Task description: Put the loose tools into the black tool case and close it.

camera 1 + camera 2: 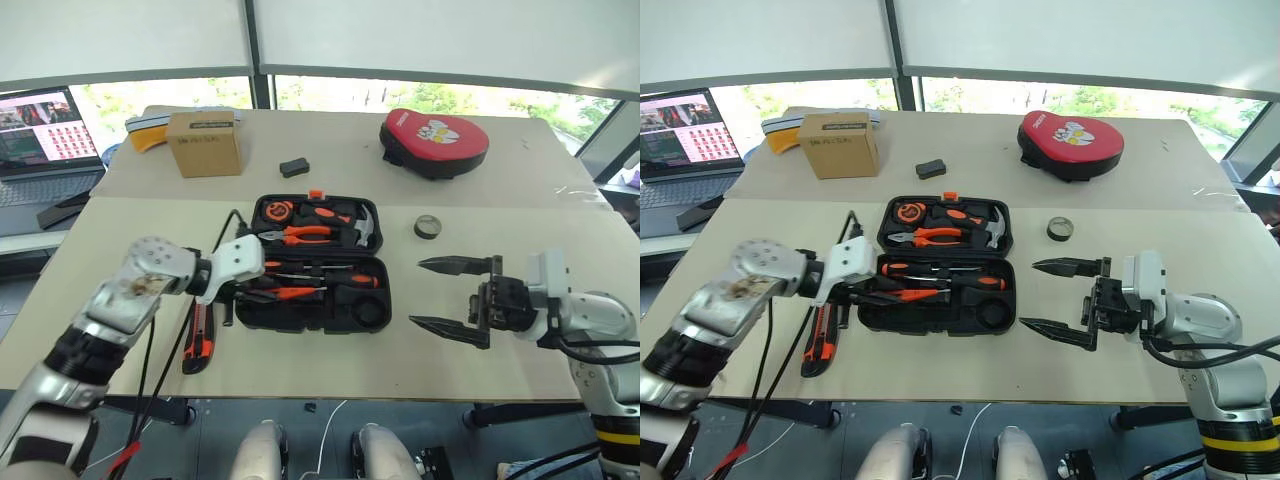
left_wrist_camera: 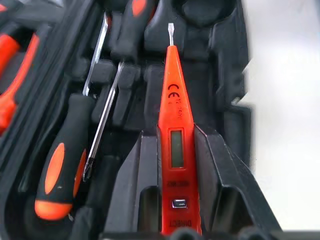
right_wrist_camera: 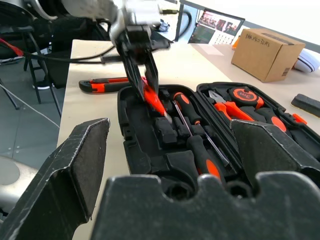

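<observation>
1. My left tool (image 3: 142, 75) is clamped on the orange tester screwdriver (image 2: 175, 135), tip angled down over the near half of the open black tool case (image 1: 318, 262).
2. My right tool (image 1: 452, 295) hangs wide apart, empty, just right of the case.
3. In the case: two long screwdrivers (image 1: 312, 281), pliers (image 1: 305, 234), hammer (image 1: 365, 229), tape measure (image 1: 278, 211).
4. On the bench (image 1: 520, 180): utility knife (image 1: 199, 338) left of the case, tape roll (image 1: 427, 226) right of it.

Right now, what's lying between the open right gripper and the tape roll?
Nothing: in the left eye view, only bare tabletop separates the right gripper from the tape roll.
</observation>
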